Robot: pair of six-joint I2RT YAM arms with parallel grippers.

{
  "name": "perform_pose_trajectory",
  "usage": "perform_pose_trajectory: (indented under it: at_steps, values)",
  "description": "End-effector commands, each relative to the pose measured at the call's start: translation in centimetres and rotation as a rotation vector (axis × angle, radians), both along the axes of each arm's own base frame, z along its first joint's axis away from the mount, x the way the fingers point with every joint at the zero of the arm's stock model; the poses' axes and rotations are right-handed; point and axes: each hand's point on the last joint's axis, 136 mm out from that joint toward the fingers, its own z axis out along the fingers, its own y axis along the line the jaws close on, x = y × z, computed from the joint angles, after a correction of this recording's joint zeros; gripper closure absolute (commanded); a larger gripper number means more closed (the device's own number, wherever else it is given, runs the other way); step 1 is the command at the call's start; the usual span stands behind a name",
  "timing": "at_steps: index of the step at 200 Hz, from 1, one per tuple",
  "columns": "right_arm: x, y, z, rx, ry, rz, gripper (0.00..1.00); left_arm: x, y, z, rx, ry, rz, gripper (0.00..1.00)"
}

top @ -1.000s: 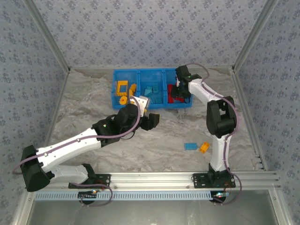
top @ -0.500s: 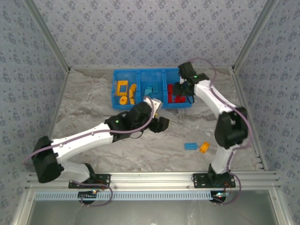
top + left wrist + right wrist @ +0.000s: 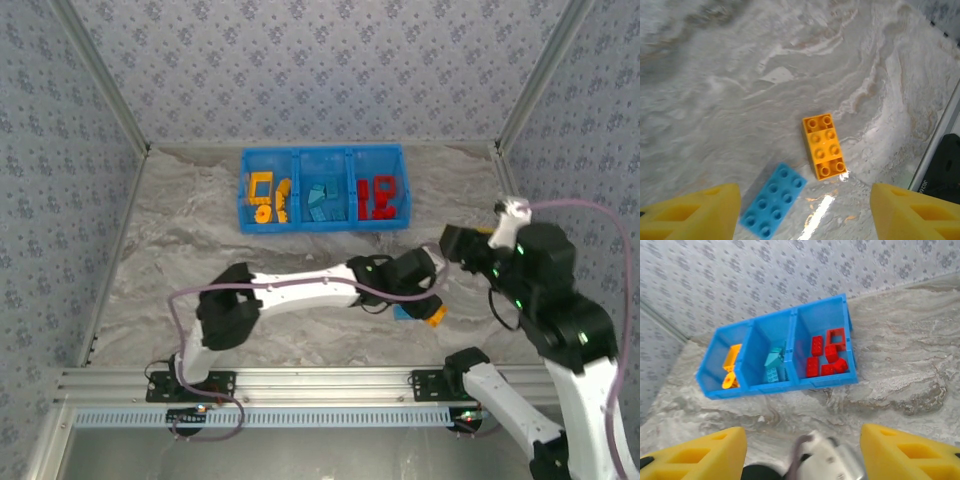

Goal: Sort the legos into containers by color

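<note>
Blue plastic stands out at the far middle of the grey marbled tabletop (image 3: 180,250): a bright blue rectangular plastic bin (image 3: 320,227), split into three side-by-side compartments. From overhead I read the left compartment as holding the yellow-orange pieces (image 3: 268,197), among them an open square frame and a round one. The middle compartment holds light blue bricks (image 3: 322,198). The right one holds red bricks (image 3: 378,197), mostly flat rectangles plus one open frame.

Two legos lie loose on the near right of the table, well apart from the bin. My left wrist camera shows them best. An orange two-by-four studded plastic brick (image 3: 824,146) lies flat, studs up. A light blue two-by-four studded plastic brick (image 3: 774,200) lies just beside it, turned at an angle. Their corners come very close, and I can't tell whether they actually touch.

The left arm reaches across the table to these two. The left gripper (image 3: 802,217) hovers over them with its yellow fingers (image 3: 695,212) spread wide, and nothing is clamped between them.

The right gripper (image 3: 802,452) is raised on the right side and faces the bin. Its jaws are also wide apart and it carries nothing.
</note>
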Motion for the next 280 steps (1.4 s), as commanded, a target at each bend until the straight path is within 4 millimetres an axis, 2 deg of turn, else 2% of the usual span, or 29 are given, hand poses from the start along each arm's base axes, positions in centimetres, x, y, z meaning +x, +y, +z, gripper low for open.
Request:
perform_pose_trajectory:
  at_steps: [1, 8, 30, 68, 111, 133, 157, 176, 232, 244, 266, 280]
  values:
    - [-3.0, 0.3, -1.3, 0.057, 0.055, 0.050, 0.35, -0.6, -1.5, -1.5, 0.106, -0.042, -0.009, 0.30]
    - [-3.4, 0.3, -1.2, 0.067, 0.050, 0.054, 0.35, -0.4, -2.3, -1.1, 0.111, -0.061, 0.001, 0.29]
    - [-4.0, 0.2, -0.9, 0.092, 0.039, 0.051, 0.34, -0.1, -3.8, -2.8, 0.159, -0.087, 0.015, 0.29]
    - [-4.0, 0.3, -0.9, 0.102, 0.035, 0.052, 0.34, 0.5, -4.4, -5.6, 0.245, -0.093, 0.041, 0.28]
    - [-3.8, 0.2, -1.4, 0.106, 0.042, 0.043, 0.34, -0.6, -5.7, -7.9, 0.252, -0.091, 0.003, 0.28]
    - [-3.8, 0.3, -1.5, 0.114, 0.046, 0.046, 0.34, -0.6, -5.6, -9.0, 0.279, -0.084, 0.013, 0.28]
    - [-3.7, 0.4, -1.8, 0.120, 0.049, 0.048, 0.34, -0.9, -5.6, -9.8, 0.287, -0.068, 0.007, 0.31]
    - [-3.7, 0.4, -1.8, 0.120, 0.048, 0.046, 0.34, -1.1, -5.7, -10.3, 0.288, -0.055, -0.001, 0.39]
    - [-3.7, 0.2, -2.0, 0.111, 0.050, 0.038, 0.34, -1.4, -6.0, -10.4, 0.283, -0.061, -0.018, 0.59]
    - [-3.7, 0.2, -2.1, 0.110, 0.051, 0.035, 0.34, -1.3, -6.0, -10.2, 0.279, -0.067, -0.015, 0.61]
    - [-3.7, 0.1, -2.1, 0.107, 0.051, 0.035, 0.34, -0.9, -6.1, -8.6, 0.260, -0.090, -0.001, 0.63]
    - [-3.8, 0.2, -1.9, 0.105, 0.044, 0.044, 0.34, -0.4, -6.1, -6.4, 0.233, -0.113, 0.013, 0.63]
